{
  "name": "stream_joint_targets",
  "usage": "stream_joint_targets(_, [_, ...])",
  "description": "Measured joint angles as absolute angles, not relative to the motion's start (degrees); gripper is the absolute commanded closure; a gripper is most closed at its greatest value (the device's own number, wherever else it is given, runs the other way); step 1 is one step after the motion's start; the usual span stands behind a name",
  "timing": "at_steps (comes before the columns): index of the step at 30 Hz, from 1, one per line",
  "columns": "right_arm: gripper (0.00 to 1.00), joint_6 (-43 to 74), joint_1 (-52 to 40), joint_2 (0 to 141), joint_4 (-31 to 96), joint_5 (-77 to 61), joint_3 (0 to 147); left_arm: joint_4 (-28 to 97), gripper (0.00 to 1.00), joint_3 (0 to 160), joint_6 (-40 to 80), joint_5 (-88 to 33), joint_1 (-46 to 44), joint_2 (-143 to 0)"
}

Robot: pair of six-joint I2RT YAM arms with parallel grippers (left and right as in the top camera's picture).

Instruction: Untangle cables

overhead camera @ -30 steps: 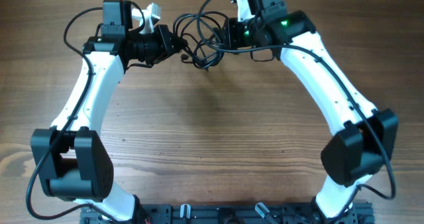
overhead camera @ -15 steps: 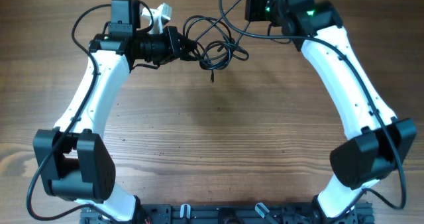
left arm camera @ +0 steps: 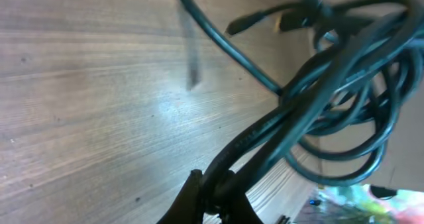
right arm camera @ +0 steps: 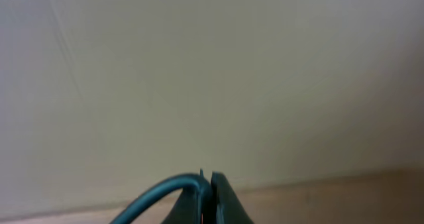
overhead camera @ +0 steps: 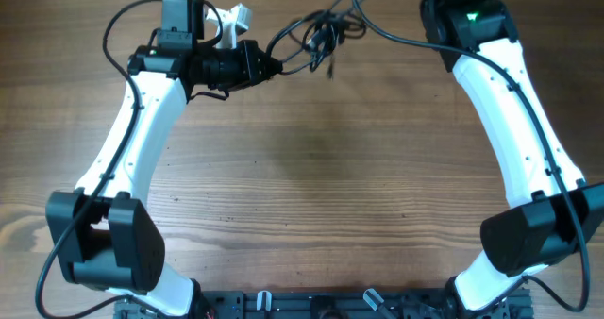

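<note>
The cables [overhead camera: 321, 28] are a knot of thin black loops held above the wooden table near its far edge, between the two arms. My left gripper [overhead camera: 274, 66] is shut on strands at the knot's left end. In the left wrist view it [left arm camera: 215, 187] pinches two strands, and the loops [left arm camera: 344, 85] with a small plug [left arm camera: 242, 24] hang beyond it. My right gripper [overhead camera: 436, 0] is at the top right of the overhead view, raised. In the right wrist view it [right arm camera: 207, 179] is shut on one cable strand [right arm camera: 159, 192] that bends off to the left. A taut strand [overhead camera: 396, 38] runs from the knot to it.
The wooden table [overhead camera: 311, 187] spreads below both arms. A white clip-like piece [overhead camera: 234, 19] sits by the left wrist. The arms' own thicker black wires [overhead camera: 118, 31] loop beside each arm. A black rail [overhead camera: 311, 305] lies at the near edge. The right wrist view faces a pale wall [right arm camera: 212, 71].
My right gripper has moved right and up, pulling its strand taut. The knot has tightened and shifted toward the far edge. My left gripper has stayed almost in place.
</note>
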State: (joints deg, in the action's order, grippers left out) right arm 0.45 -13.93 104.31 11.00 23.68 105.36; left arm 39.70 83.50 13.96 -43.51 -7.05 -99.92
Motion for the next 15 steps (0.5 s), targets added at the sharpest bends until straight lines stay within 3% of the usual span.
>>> stream_joint_targets(3, [0.94,-6.2,-13.5,104.2,20.1,16.7,105.8,42.4,0.96,83.1,12.2,-39.2,-7.0,-99.2])
stream_joint_targets(5, [0.92,-6.9,-12.0,104.0,33.1,4.7,106.7,43.4,0.96,81.5,11.9,-36.2,-6.1,-99.8])
stream_joint_targets(9, [0.86,-3.3,-10.5,103.9,46.5,-19.8,107.5,40.6,0.96,80.1,11.6,-35.2,-4.0,-101.0])
stream_joint_targets(11, [0.74,-2.3,-12.0,103.9,50.5,-27.7,107.5,38.0,0.96,80.0,11.9,-36.6,-3.7,-101.1])
stream_joint_targets(12, [0.6,-1.5,-15.0,104.2,52.2,-31.5,107.6,36.3,0.96,80.0,12.2,-37.6,-3.7,-101.1])
stream_joint_targets(15, [0.59,1.3,-20.9,106.2,52.8,-31.7,107.9,33.3,0.96,80.0,13.2,-41.4,-4.0,-101.1])
